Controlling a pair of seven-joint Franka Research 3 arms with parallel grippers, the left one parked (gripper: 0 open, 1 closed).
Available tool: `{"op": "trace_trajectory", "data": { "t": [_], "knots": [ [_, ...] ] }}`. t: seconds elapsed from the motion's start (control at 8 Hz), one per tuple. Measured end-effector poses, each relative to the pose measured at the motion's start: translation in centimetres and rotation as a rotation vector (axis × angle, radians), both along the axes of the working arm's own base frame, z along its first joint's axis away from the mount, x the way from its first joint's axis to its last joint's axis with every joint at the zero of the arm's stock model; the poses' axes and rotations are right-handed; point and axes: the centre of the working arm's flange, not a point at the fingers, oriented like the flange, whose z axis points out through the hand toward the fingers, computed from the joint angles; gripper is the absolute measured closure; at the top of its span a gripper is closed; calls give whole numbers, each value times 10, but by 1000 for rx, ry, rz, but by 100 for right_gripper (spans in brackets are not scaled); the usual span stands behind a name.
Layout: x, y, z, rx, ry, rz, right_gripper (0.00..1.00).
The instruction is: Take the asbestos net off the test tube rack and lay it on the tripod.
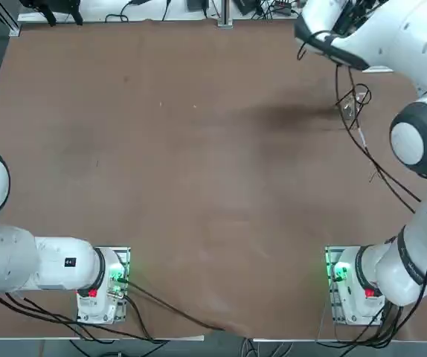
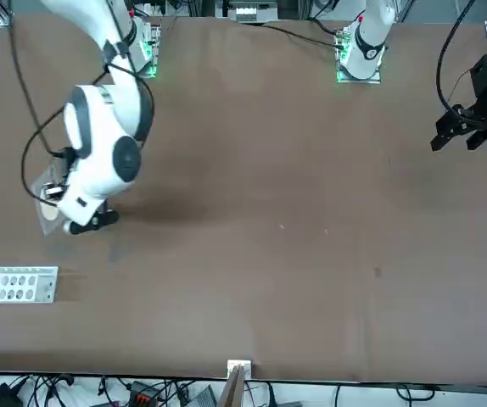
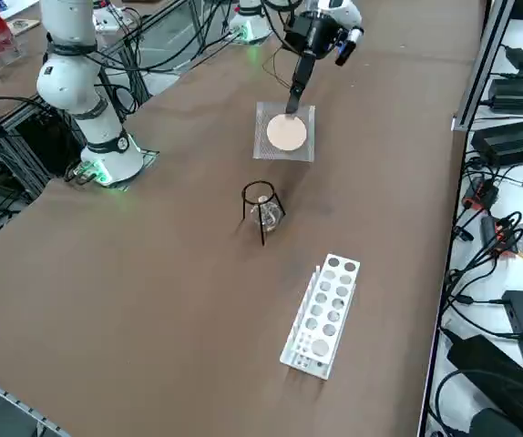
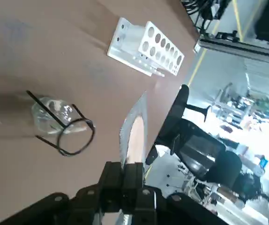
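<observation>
While I've got the right tool (image 4: 123, 171) pinching the asbestos net (image 3: 286, 133) by its edge, the tripod (image 3: 260, 202) is standing on the brown table (image 3: 179, 264) near it, with a clear glass or plastic thing (image 3: 267, 216) between its legs. The white test tube rack (image 3: 323, 314) sits further from the tool, past the tripod. Surface looks kinda scuffed, with soft shadows on it. Beyond the table on my wrist view there's a black office chair (image 4: 195, 150), plus black cables (image 3: 489, 255) along the white side ledge.
</observation>
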Motion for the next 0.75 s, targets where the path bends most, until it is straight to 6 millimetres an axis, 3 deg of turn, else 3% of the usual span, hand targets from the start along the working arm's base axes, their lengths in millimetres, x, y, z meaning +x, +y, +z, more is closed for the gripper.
{"op": "trace_trajectory", "data": {
  "t": [0.25, 0.75],
  "knots": [
    [-9, 20, -26, -48, -70, -44, 99],
    [-22, 30, -77, -167, -178, -120, 99]
  ]
}}
